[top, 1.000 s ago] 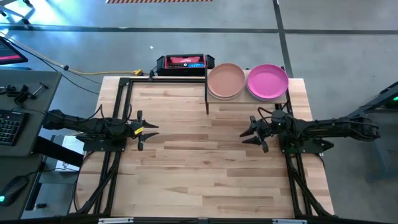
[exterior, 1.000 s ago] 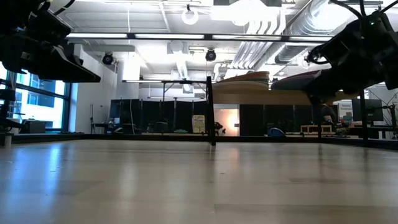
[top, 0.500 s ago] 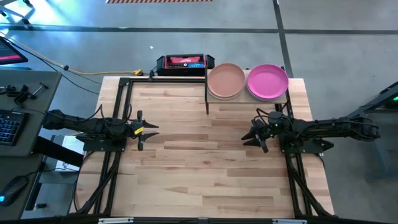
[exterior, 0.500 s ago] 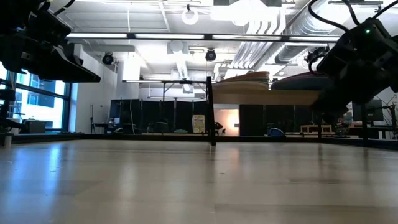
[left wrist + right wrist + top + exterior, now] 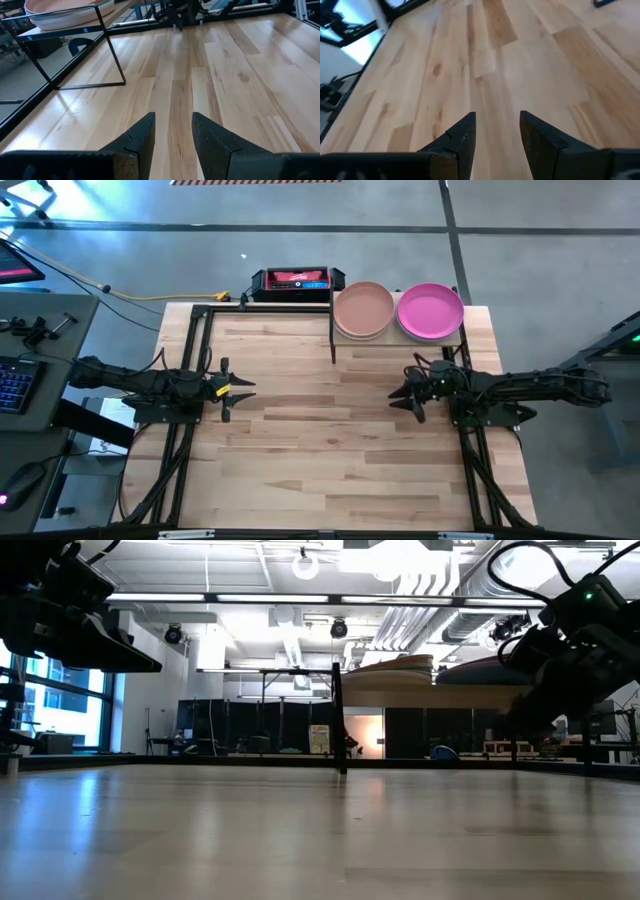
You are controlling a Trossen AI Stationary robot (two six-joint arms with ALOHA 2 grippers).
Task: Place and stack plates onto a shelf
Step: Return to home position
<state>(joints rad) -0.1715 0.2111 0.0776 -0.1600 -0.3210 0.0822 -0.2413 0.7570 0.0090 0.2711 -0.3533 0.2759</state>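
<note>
The plates sit in two stacks on the shelf (image 5: 65, 31) at the far edge of the counter (image 5: 320, 450). The stack toward the middle is topped by a terracotta plate (image 5: 363, 308). The stack beside it, nearer the right arm, is topped by a pink plate (image 5: 430, 311). The two stacks almost touch. In the left wrist view a paler rim shows under the terracotta one, but how many plates each stack holds cannot be counted.

No plate lies on the counter itself, so the stacking looks finished. As far as I can judge, the only thing left is for the arms to park.

The right arm (image 5: 520, 388) reaches in from its side, and its jaws hang just in front of the shelf, over bare wood. They are apart with nothing between them. The left arm (image 5: 140, 383) waits at the opposite side of the counter, well away from the shelf. Its jaws are likewise apart and empty.
</note>
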